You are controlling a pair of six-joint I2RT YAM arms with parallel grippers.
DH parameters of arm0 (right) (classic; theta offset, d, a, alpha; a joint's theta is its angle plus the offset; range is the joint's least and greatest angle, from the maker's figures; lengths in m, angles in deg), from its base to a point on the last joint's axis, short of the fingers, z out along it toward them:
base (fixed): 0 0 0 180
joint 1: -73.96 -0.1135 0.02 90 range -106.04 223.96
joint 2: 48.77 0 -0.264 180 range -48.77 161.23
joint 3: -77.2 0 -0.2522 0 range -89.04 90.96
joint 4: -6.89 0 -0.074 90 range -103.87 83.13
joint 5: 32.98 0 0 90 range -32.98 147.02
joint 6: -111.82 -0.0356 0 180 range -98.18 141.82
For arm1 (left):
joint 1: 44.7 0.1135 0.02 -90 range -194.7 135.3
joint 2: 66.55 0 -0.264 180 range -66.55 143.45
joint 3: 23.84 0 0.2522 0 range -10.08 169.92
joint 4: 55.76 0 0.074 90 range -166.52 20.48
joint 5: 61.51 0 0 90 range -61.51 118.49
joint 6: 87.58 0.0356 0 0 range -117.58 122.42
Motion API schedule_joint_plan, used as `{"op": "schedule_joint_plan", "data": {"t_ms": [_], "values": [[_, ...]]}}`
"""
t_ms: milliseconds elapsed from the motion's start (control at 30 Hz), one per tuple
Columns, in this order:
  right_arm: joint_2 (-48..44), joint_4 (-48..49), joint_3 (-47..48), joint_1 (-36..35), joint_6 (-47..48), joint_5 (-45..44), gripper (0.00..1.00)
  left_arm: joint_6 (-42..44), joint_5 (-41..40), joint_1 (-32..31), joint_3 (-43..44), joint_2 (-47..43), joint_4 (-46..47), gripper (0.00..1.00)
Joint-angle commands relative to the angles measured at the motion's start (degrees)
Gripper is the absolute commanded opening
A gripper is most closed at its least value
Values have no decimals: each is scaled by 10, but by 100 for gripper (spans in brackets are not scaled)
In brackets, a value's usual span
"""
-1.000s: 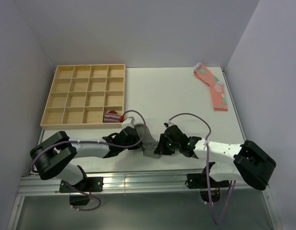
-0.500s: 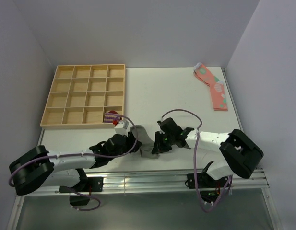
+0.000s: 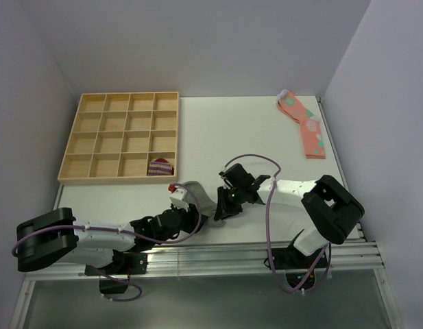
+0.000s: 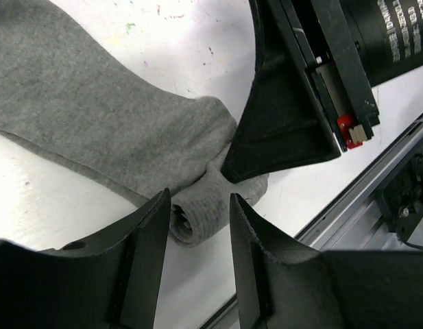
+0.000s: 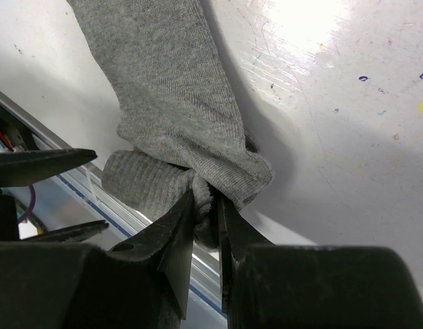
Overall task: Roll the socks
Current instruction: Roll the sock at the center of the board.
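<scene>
The grey sock (image 3: pixel 199 194) lies near the table's front edge between both grippers. Its near end is rolled into a small tube (image 4: pixel 197 221); the rest lies flat (image 4: pixel 94 116). No dark stripes show. My left gripper (image 4: pixel 199 205) is open, its fingers on either side of the tube's end, not closed on it. My right gripper (image 5: pixel 206 202) is shut on the rolled end of the sock (image 5: pixel 163 103), pinching a fold of fabric. In the top view the left gripper (image 3: pixel 194 216) sits just near of the sock and the right gripper (image 3: pixel 218 208) at its right.
A wooden compartment tray (image 3: pixel 120 137) stands at the far left, with a purple-striped sock bundle (image 3: pixel 160 166) in its near right compartment. Pink spotted socks (image 3: pixel 308 127) lie at the far right. The metal rail (image 3: pixel 197 257) runs along the table's front edge, close to the roll.
Both arms have swung. The left arm now lies low along the front edge with its gripper nearer the rail. The right gripper has barely moved, and the sock lies about where it was.
</scene>
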Motion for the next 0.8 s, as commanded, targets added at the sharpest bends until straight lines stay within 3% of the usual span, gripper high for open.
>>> {"op": "schedule_joint_plan", "data": {"t_ms": [0,533,700,767], "values": [[24,-76,-11,-4,32,-42,7,23,-38,-18,2,19,52,46],[15,-73,-15,-3,32,-41,7,50,-32,-37,20,100,79,45],[5,-62,-25,-3,21,-39,8,23,-38,-39,20,116,63,33],[-4,-55,-33,-3,17,-39,9,10,-42,-39,21,121,55,20]]}}
